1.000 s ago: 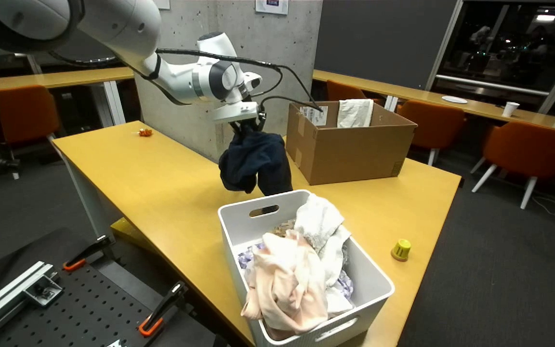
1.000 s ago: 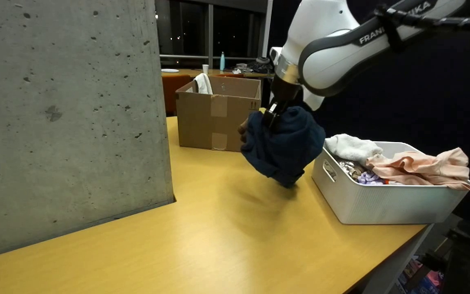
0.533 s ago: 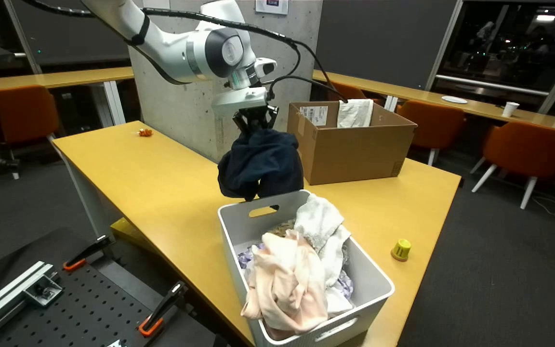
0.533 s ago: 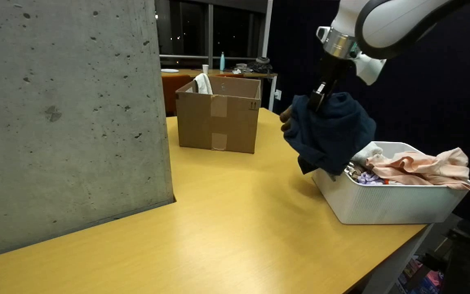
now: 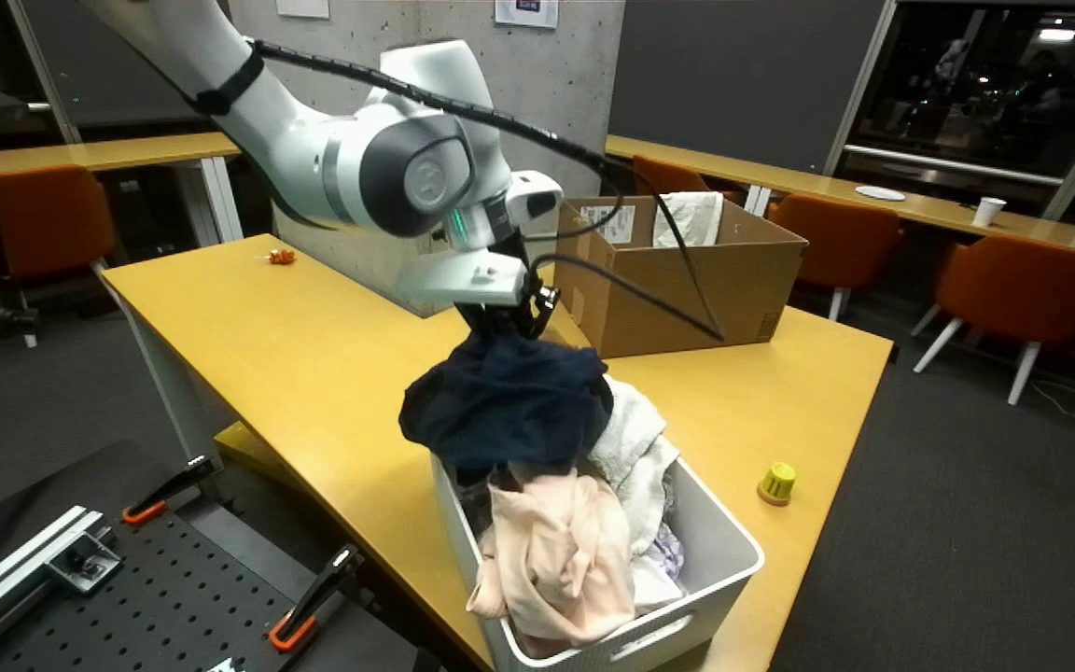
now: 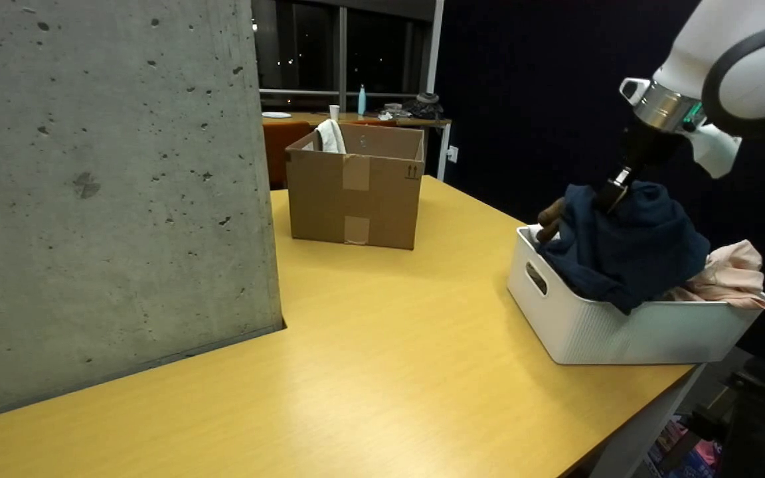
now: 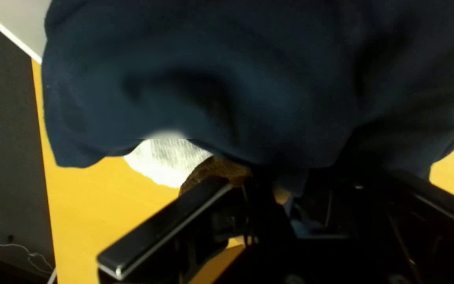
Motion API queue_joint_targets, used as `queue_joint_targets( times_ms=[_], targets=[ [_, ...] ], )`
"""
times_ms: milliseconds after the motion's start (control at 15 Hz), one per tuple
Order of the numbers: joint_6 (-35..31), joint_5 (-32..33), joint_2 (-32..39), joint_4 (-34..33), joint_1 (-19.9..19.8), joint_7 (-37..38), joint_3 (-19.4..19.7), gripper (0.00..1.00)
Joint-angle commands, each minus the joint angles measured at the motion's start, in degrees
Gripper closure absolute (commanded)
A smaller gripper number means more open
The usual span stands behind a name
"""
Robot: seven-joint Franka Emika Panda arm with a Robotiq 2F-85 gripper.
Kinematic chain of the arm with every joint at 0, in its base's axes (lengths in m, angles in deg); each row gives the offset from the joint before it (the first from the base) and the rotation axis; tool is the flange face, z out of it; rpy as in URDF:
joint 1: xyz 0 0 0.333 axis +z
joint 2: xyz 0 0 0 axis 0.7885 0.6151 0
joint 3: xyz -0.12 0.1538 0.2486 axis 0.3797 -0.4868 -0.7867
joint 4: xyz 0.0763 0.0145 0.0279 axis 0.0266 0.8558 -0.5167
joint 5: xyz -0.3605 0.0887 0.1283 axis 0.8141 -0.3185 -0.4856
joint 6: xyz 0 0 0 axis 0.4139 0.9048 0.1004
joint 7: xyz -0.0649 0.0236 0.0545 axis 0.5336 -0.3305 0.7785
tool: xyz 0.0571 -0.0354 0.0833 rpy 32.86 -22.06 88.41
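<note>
The gripper (image 6: 608, 198) is clamped on a navy cloth (image 5: 511, 406), which hangs over one end of a white basket (image 6: 655, 337), bunched and wrinkled; brown fabric (image 6: 550, 220) bulges out beside it. In the basket lie a peach cloth (image 5: 561, 555), hanging over the rim, a white towel (image 5: 629, 439) and something purple (image 5: 670, 553). Farther along the table (image 6: 356, 332), a white rag (image 5: 687, 220) drapes over a cardboard box's edge (image 6: 382, 206).

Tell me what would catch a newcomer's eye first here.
Probably the bunched navy-blue cloth, gripped by the black two-fingered gripper over one end of the white rectangular plastic basket. Next comes the crumpled pale-pink cloth draped over that basket's rim, then the open brown cardboard box on the yellow wood-look table.
</note>
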Motion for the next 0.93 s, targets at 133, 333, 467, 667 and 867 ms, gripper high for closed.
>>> queue_joint_targets(
  times_ms=[133,333,467,667,867],
  targets=[
    [-13.0,-4.4,5.5,6.0,-4.7,-3.2,-1.1,0.95],
    [-14.5,-4.0,6.5,6.5,-4.5,-2.4,-1.0,0.54],
    [-13.0,-3.2,4.8,7.3,-4.1,-2.2,-0.1,0.49],
    [-7.9,0.6,-0.1,8.3,-1.2,-0.9,5.3,0.29],
    [0.2,4.4,-7.2,8.9,-0.1,-0.6,7.8,0.08]
  ],
)
